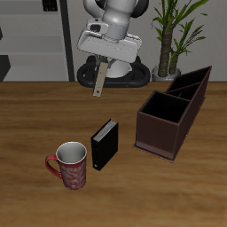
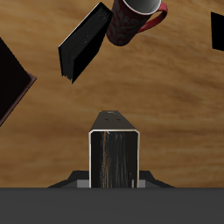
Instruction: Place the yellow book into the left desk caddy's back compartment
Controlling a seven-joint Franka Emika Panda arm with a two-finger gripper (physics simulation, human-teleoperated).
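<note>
My gripper [image 1: 102,64] is shut on the yellow book [image 1: 99,82], a small thin book with a grey cover and tan edge. The book hangs upright from the fingers, high above the table's back part. In the wrist view the book [image 2: 115,157] stands out between the jaws of the gripper [image 2: 115,179]. The dark brown left desk caddy [image 1: 168,120] stands on the table with its open compartments facing up. It is well apart from the gripper and nearer the front. Its corner shows in the wrist view [image 2: 12,80].
A thicker black book [image 1: 105,144] stands upright near the table's middle, also in the wrist view [image 2: 83,44]. A red patterned mug [image 1: 69,165] stands beside it, nearer the front edge, also in the wrist view [image 2: 136,17]. A potted plant [image 1: 173,31] stands behind the caddy.
</note>
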